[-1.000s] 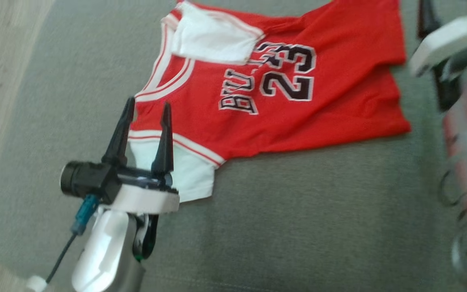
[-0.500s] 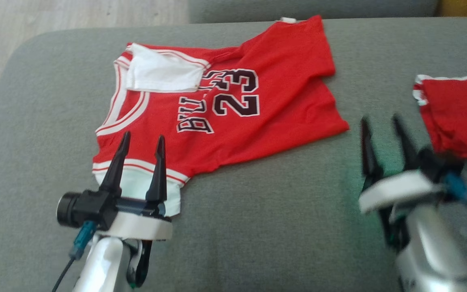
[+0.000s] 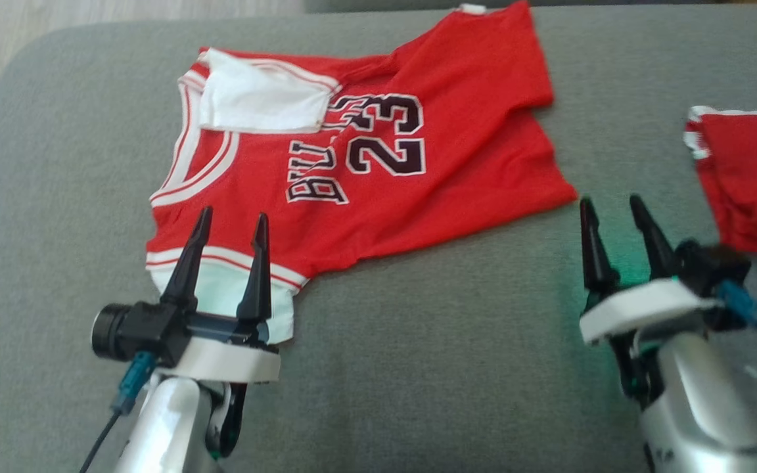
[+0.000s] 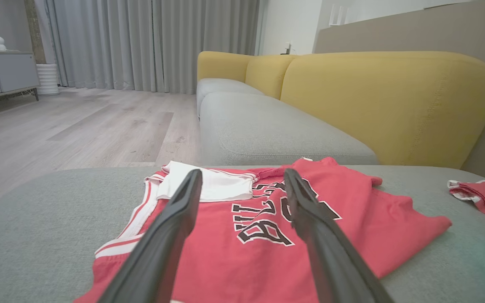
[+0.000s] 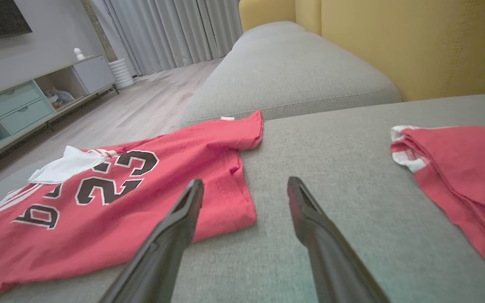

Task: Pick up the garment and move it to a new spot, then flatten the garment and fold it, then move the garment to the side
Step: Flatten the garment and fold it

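Observation:
The garment (image 3: 378, 164) is a red jersey with white sleeves and a black "23", spread almost flat on the grey sofa seat (image 3: 444, 368); one white sleeve is folded back over its far shoulder. It also lies ahead in the left wrist view (image 4: 276, 227) and to the left in the right wrist view (image 5: 112, 198). My left gripper (image 3: 231, 220) hovers open over its near white sleeve with nothing between the fingers. My right gripper (image 3: 608, 202) stands open over bare cushion just right of the jersey's hem corner, also empty.
A second red piece of clothing (image 3: 746, 177) lies at the right edge of the seat, close to my right wrist. Yellow backrests (image 4: 385, 101) rise beyond the cushion. Wooden floor (image 4: 78, 126) lies past the cushion's left edge, with a low cabinet (image 5: 36, 105) farther off.
The head camera has swung and levelled, bringing my right gripper and the second red garment into view. Both grippers stay open; the jersey itself lies as before.

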`<state>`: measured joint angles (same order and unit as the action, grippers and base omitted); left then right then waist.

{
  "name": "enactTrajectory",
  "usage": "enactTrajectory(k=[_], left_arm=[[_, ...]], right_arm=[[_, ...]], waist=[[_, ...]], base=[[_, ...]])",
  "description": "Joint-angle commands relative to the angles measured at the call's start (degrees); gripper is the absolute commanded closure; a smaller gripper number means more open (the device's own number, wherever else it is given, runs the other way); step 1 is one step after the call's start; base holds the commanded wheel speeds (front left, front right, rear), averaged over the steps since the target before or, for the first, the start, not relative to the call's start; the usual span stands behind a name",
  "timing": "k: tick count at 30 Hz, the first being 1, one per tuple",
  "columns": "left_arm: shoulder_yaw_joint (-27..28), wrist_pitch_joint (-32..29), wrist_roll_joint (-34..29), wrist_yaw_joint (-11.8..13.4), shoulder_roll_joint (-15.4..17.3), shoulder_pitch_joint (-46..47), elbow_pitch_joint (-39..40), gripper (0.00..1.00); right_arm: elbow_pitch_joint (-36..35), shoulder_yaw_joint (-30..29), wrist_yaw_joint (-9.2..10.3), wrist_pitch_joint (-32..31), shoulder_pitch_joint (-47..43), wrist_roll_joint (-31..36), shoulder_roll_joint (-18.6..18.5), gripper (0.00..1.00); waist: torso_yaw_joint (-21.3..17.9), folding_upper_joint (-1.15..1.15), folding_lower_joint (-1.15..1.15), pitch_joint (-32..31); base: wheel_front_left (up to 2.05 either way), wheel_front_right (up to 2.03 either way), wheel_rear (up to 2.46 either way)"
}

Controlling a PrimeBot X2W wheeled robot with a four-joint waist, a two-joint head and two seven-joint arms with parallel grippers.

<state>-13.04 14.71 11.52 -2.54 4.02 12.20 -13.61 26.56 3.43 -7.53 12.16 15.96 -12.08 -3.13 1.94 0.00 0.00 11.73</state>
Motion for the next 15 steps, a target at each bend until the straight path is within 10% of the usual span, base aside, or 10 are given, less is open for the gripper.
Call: enactTrajectory(k=[1, 15], left_arm=[[1.46, 0.29, -0.37, -0.09, 0.49, 2.45, 1.80, 0.00], [-0.16, 0.29, 0.13, -0.79, -0.46, 5.51, -0.03, 0.00]], right_arm=[[-1.05, 0.93, 0.04, -0.39, 3.14, 0.54, 0.24, 0.00], [20.51, -5.60, 0.04, -6.70, 15.70, 6.99, 0.24, 0.00]], waist=[[1.24, 0.00, 0.00, 1.21], [6.69, 0.00, 0.00, 5.25]], base=[[0.00, 0.00, 0.00], [0.00, 0.00, 0.00]])
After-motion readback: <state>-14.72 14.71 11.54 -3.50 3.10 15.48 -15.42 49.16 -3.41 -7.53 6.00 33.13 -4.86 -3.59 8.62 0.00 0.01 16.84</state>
